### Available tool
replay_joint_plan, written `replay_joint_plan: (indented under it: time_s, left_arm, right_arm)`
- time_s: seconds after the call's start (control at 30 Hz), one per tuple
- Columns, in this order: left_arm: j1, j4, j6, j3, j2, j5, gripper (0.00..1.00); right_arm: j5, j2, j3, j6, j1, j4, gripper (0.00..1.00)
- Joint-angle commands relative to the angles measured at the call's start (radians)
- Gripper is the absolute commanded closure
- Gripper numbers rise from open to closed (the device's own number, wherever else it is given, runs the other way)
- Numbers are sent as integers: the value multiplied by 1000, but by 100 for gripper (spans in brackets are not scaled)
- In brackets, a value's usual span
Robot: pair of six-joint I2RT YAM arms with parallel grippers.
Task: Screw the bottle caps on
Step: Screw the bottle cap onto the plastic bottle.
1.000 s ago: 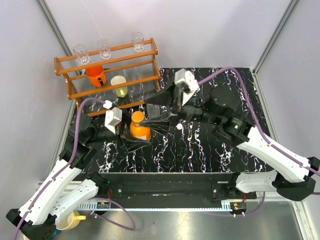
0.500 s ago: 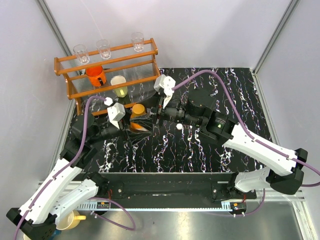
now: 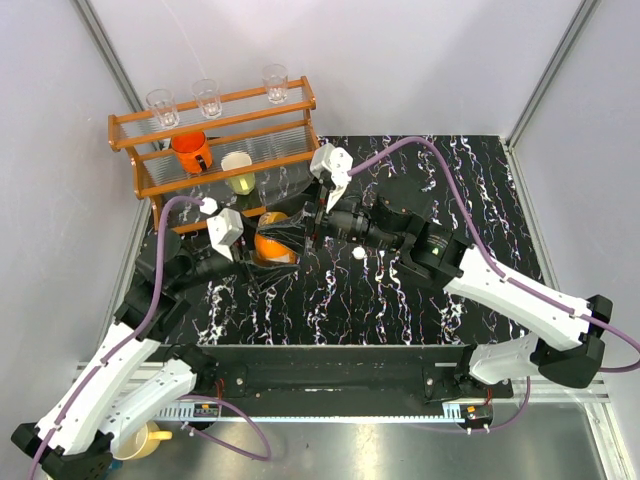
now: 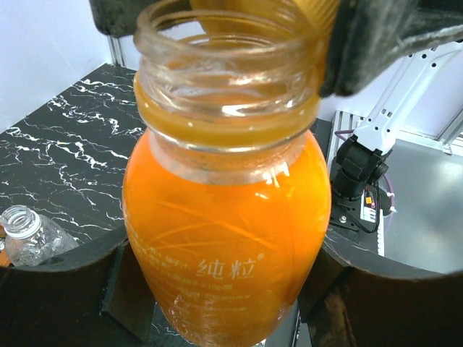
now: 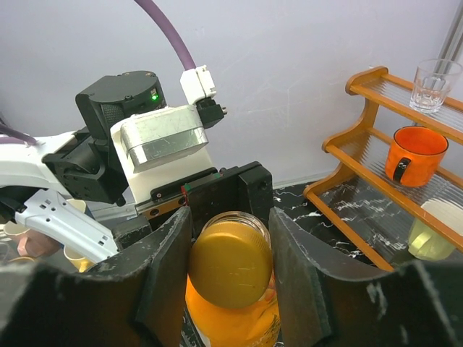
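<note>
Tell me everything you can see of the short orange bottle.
The orange bottle is squat and rounded, a clear shell filled with orange, with white Chinese characters low on its body and a bare threaded neck. The left gripper clamps its belly between both jaws. Its mouth is uncapped; the right gripper holds the orange cap tilted at the rim, not seated.
</note>
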Motion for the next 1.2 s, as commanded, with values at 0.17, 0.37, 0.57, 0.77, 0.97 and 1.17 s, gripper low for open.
replay_joint_plan:
  time_s: [0.17, 0.37, 0.57, 0.77, 0.97, 1.17]
  left_arm:
    - [3, 55, -3, 9, -15, 0, 85]
    - [3, 57, 6, 1, -14, 39, 84]
    - [3, 25, 40, -5, -18, 76, 84]
    - [2, 20, 43, -22, -17, 128, 83]
    - [2, -7, 58, -22, -15, 174, 83]
    - [2, -17, 75, -37, -15, 191, 83]
  right_arm:
    - [-40, 23, 41, 36, 12, 37, 59]
    - [-76, 55, 103, 38, 11, -8, 60]
    - [-130, 113, 269, -11, 6, -272, 60]
    - [-171, 172, 389, -13, -9, -417, 60]
    - [-214, 221, 455, 19, -23, -492, 60]
    - [-256, 294, 547, 22, -26, -630, 60]
